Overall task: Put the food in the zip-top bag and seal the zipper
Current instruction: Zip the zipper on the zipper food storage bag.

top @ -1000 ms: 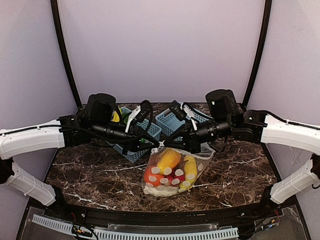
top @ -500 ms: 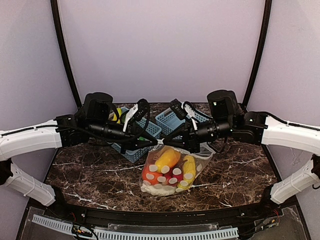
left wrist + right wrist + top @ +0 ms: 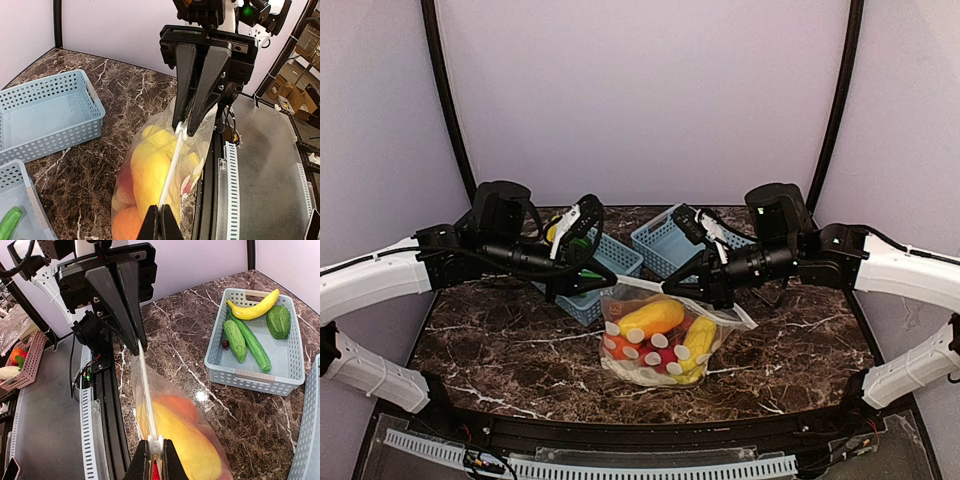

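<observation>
- A robotics lab test booth: plain lilac backdrop walls point(image 3: 640, 100) on black curved poles point(image 3: 445, 100) around a marble-patterned table point(image 3: 490, 350).
- Slotted cable duct point(image 3: 620, 468) along its near edge.
- Cardboard boxes point(image 3: 306, 49) stacked beyond it.

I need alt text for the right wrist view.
The right gripper and left gripper hold the zipper taut between them, over the zip-top bag of food. Beside it, a blue basket holds a banana and green vegetables.
</observation>
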